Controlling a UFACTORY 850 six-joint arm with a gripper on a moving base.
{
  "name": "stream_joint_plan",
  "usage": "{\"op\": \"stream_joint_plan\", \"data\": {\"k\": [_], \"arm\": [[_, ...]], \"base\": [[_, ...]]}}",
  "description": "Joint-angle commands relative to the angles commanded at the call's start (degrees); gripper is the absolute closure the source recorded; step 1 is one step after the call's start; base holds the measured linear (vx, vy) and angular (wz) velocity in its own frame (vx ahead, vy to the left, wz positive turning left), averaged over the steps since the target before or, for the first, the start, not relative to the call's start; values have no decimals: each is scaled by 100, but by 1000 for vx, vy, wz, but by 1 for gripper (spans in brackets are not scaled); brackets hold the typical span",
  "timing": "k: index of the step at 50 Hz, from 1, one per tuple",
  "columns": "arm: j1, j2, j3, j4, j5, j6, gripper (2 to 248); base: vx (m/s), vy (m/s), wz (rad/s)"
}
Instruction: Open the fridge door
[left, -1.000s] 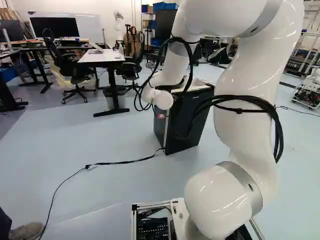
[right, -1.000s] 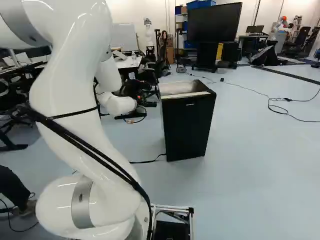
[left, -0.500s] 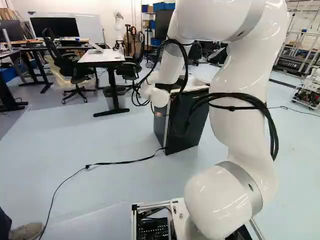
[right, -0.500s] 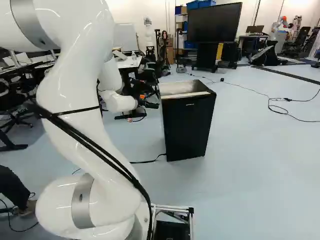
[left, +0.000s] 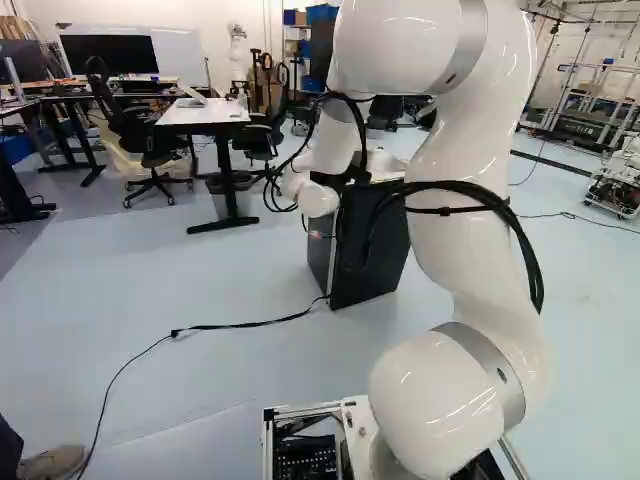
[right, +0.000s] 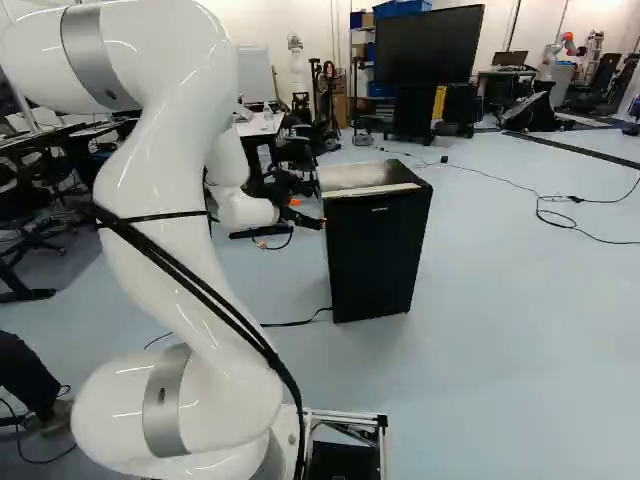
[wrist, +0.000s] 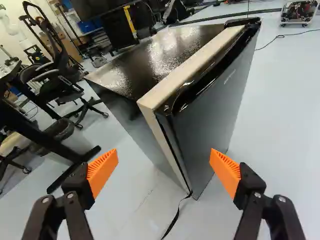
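I've got the hand (right: 308, 213) wide open, its fingers well apart. The fridge (wrist: 212, 105) stands ahead of it on the floor (right: 510, 340) — near corner lined up with the gap.

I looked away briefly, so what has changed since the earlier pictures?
In the right base view, the end effector has moved right, toward the fridge; in the left base view, the upper arm has shifted left. Nothing is held. The fridge and base stayed put, the door apparently closed.
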Motion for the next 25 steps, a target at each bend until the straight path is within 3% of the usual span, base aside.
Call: {"op": "stream_joint_plan", "data": {"k": [25], "arm": [[1, -313, -95, 18, 0, 0, 3]], "base": [[0, 0, 0]]}}
